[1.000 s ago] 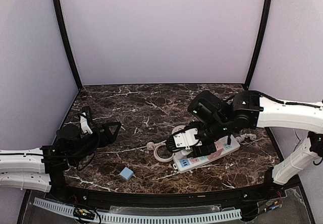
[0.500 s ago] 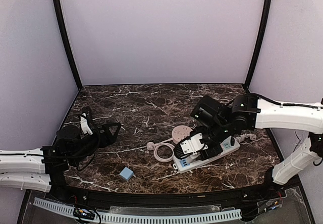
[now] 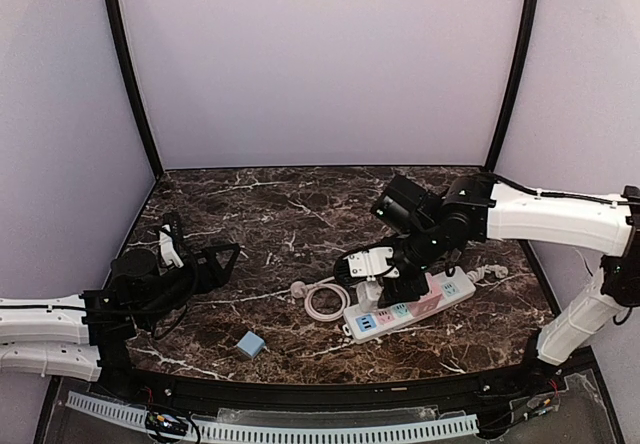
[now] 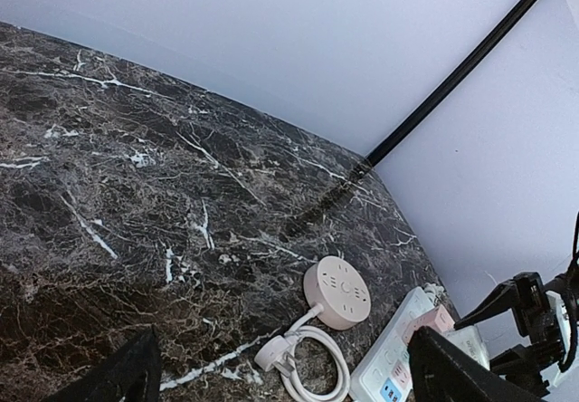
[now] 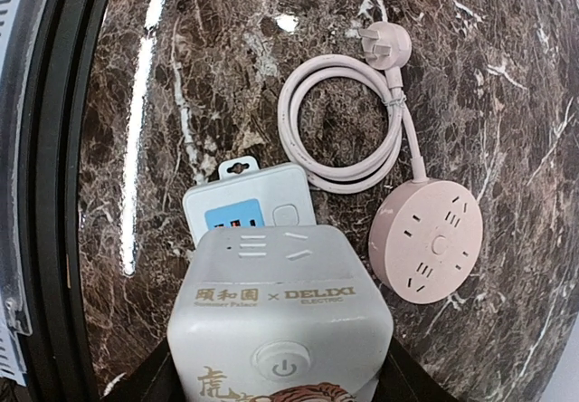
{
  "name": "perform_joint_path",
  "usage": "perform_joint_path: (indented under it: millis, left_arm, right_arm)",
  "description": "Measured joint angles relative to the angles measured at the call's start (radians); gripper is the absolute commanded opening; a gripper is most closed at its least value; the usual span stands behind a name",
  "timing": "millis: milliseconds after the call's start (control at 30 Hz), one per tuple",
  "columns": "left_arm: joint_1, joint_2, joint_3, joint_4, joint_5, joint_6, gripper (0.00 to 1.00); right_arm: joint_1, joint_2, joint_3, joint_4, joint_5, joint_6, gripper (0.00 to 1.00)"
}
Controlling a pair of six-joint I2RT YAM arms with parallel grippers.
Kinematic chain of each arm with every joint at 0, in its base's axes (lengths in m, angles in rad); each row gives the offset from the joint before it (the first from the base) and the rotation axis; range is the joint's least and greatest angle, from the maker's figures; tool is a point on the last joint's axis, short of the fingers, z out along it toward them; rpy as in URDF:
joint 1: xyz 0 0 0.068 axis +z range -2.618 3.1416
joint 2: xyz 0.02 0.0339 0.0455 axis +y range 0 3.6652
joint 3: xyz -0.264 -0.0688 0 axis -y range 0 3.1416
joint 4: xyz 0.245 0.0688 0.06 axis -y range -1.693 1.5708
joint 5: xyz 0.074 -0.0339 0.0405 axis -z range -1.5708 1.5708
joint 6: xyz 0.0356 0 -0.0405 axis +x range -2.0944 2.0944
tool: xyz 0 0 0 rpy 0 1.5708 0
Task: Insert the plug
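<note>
My right gripper (image 3: 375,269) is shut on a white cube adapter (image 5: 280,316) with a power button and gold print. It holds the cube just above the left end of the white power strip (image 3: 412,309). In the right wrist view the strip's end (image 5: 249,201), with a blue panel, shows just beyond the cube. The cube's underside is hidden. My left gripper (image 3: 205,264) is open and empty at the left, far from the strip. Its dark fingertips (image 4: 122,375) frame the left wrist view.
A pink round socket (image 5: 425,239) lies beside the strip, with its coiled cable (image 5: 339,121) and plug (image 5: 384,44). These also show in the left wrist view (image 4: 336,291). A pink block (image 3: 437,292) sits on the strip. A small blue block (image 3: 250,344) lies near the front edge.
My right gripper, still holding the cube, swung toward the strip's middle, then back left and farther away, and now hides the pink socket from above. The left arm has not moved.
</note>
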Motion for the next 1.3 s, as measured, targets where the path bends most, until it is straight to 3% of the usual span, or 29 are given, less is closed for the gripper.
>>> perform_joint_path:
  millis: [267, 433, 633, 767, 1000, 1300]
  left_arm:
    - [0.000, -0.003, 0.000, 0.000, 0.000, 0.000, 0.95]
    - [0.000, -0.012, -0.002, 0.000, -0.001, 0.000, 0.94]
    - [0.000, -0.015, -0.003, 0.000, 0.000, -0.001, 0.94]
    - [0.000, -0.019, -0.003, 0.000, 0.000, -0.001, 0.94]
    - [0.000, -0.023, -0.004, 0.000, -0.001, -0.001, 0.94]
    - [0.000, -0.023, -0.005, 0.000, -0.001, -0.001, 0.94]
  right_arm:
    - [0.000, 0.011, 0.029, 0.028, 0.006, 0.345, 0.00]
    - [0.000, 0.089, 0.174, -0.035, 0.081, 0.694, 0.00]
    - [0.060, 0.239, 0.145, -0.114, 0.129, 0.988, 0.00]
    - [0.112, 0.239, 0.166, -0.177, 0.183, 1.153, 0.00]
    - [0.114, 0.196, 0.163, -0.265, 0.245, 1.335, 0.00]
    - [0.112, 0.136, 0.116, -0.244, 0.261, 1.414, 0.00]
